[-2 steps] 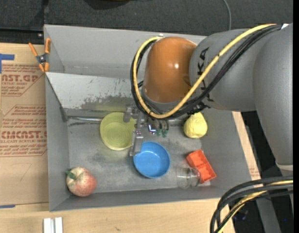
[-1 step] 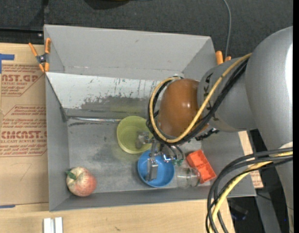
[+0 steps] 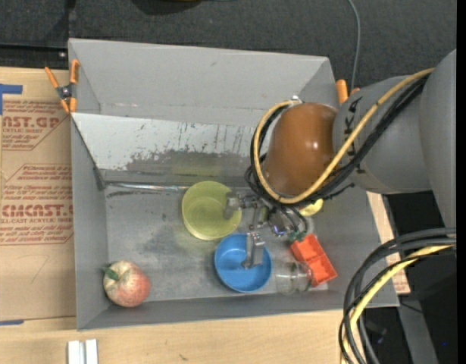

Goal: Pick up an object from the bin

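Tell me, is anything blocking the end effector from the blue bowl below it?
Nothing visible does. The end effector hangs directly over the blue bowl, near its rim. The yellow-green cup lies up and to the left of the bowl and the orange block to its right, both off to the side.

- Gripper [image 3: 253, 255]: upper part is hidden under the orange wrist cover [image 3: 301, 146] & cables [image 3: 263, 139].
- Yellow thing [image 3: 316, 205] just below the cover: mostly hidden, kind can't be told.
- Red-orange block [image 3: 314, 258]: top-left corner is covered by cables.
- Clear thing [image 3: 292, 280] btw. blue bowl [image 3: 234, 270] & block: see-through, outline vague, cup or jar unclear.
- Green cup [image 3: 206, 209]: right rim is partly behind gripper parts.
- Arm [image 3: 414, 127]: cut off by the right edge.
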Available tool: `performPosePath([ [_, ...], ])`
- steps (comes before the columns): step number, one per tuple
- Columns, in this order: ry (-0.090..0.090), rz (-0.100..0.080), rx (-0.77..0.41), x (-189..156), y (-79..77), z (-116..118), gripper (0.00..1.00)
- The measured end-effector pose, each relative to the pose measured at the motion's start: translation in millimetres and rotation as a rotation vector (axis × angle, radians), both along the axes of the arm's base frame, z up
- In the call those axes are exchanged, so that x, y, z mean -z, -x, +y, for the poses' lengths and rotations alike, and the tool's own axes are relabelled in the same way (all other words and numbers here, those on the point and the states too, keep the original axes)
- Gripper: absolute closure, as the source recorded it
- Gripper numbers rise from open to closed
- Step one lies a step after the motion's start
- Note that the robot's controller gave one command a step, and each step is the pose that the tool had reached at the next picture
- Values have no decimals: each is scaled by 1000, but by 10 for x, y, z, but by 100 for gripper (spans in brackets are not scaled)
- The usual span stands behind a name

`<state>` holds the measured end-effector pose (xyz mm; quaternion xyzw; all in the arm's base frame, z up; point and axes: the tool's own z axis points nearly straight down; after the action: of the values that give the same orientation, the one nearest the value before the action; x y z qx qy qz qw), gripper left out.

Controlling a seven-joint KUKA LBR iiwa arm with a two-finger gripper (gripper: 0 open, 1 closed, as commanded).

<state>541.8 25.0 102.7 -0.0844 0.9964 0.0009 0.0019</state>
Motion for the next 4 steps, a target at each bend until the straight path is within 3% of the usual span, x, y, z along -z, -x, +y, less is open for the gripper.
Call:
performPosePath([
  [1,0,10,71,336,146,252,0],
  [2,0,-3,-209,325,313,275,0],
  [3,-2,-1,71,296,109,254,100],
  [4,-2,-1,70,296,109,254,100],
])
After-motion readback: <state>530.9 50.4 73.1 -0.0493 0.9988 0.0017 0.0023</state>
